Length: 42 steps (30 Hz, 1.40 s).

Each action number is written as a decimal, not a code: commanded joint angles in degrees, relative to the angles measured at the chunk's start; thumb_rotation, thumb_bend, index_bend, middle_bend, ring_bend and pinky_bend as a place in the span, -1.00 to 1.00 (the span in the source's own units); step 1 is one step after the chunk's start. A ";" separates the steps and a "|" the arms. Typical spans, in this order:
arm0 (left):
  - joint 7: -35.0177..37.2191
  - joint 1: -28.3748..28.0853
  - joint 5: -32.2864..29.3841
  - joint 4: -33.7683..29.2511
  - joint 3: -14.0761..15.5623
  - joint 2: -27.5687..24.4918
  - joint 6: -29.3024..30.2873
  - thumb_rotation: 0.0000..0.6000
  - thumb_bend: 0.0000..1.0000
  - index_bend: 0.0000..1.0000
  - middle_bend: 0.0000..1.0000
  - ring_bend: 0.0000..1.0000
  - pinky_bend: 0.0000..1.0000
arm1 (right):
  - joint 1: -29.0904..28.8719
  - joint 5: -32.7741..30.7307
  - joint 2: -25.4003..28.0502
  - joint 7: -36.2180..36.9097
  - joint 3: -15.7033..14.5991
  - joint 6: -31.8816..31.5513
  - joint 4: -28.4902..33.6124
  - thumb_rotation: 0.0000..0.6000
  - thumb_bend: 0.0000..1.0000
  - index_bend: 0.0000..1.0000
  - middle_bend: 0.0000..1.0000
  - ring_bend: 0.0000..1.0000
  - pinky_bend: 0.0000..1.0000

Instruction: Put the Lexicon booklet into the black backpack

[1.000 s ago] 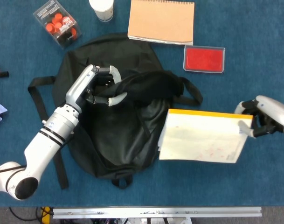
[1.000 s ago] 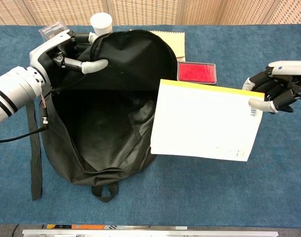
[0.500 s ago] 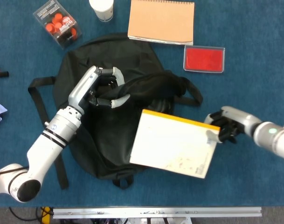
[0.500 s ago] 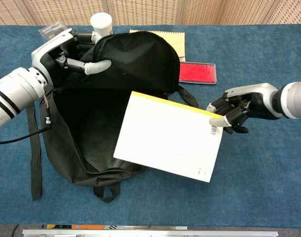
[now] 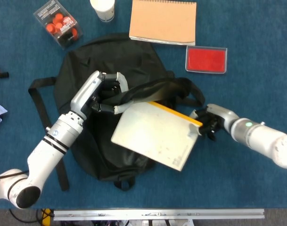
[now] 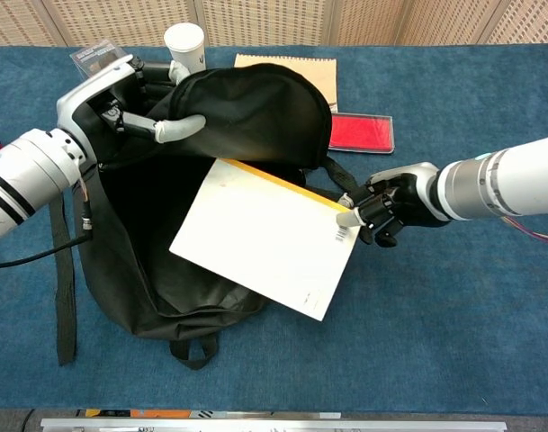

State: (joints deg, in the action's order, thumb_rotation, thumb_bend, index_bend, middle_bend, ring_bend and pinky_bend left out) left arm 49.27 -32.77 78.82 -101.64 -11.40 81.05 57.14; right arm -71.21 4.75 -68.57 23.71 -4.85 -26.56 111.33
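The black backpack [image 5: 110, 150] [image 6: 139, 261] lies open on the blue table. My left hand [image 5: 105, 92] [image 6: 130, 99] grips its upper flap and holds it lifted. The Lexicon booklet [image 5: 152, 134] [image 6: 260, 238], white with a yellow spine edge, is tilted over the backpack's mouth, its left part above the opening. My right hand [image 5: 207, 123] [image 6: 381, 209] pinches the booklet's right corner. The booklet's far edge sits just under the raised flap.
A tan spiral notebook [image 5: 163, 21] [image 6: 314, 72] and a red flat case [image 5: 206, 60] [image 6: 359, 132] lie behind the backpack. A white cup [image 5: 102, 8] [image 6: 184, 40] and a clear box of orange pieces [image 5: 58, 23] stand at the back left. Backpack straps [image 5: 39, 84] trail left.
My right hand has carried the booklet leftward and tilted it, from beside the backpack to over its opening. My left hand has kept the flap raised, shifting slightly.
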 commanded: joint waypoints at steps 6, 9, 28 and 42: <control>-1.81 0.17 0.93 -0.60 1.27 -0.01 0.16 1.00 -0.45 0.27 0.36 0.32 0.21 | -0.58 -5.72 -4.35 3.33 4.73 -3.34 -2.84 1.00 -0.19 0.78 0.71 0.38 0.62; -2.26 0.05 0.86 -0.62 1.48 0.25 -0.01 1.00 -0.45 0.27 0.36 0.32 0.20 | -0.34 -6.54 -6.04 3.89 6.80 -4.90 -2.79 1.00 -0.19 0.78 0.71 0.38 0.62; -2.99 -0.67 -5.46 -2.55 -0.77 -0.36 -2.92 1.00 -0.45 0.25 0.33 0.31 0.18 | 7.91 -3.70 -22.73 3.92 18.58 -29.42 -2.42 1.00 -0.18 0.78 0.65 0.30 0.62; -3.48 -0.06 -7.69 -4.14 -1.60 -1.82 -4.14 1.00 -0.45 0.19 0.23 0.20 0.16 | 16.54 4.65 -20.32 -0.36 19.99 -17.75 -1.42 1.00 -0.34 -0.03 -0.12 -0.44 -0.10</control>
State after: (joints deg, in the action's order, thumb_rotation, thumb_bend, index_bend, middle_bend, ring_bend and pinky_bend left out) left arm 45.75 -32.85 71.19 -105.72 -12.98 79.27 53.06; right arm -56.63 7.31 -90.44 23.94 15.14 -47.89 109.80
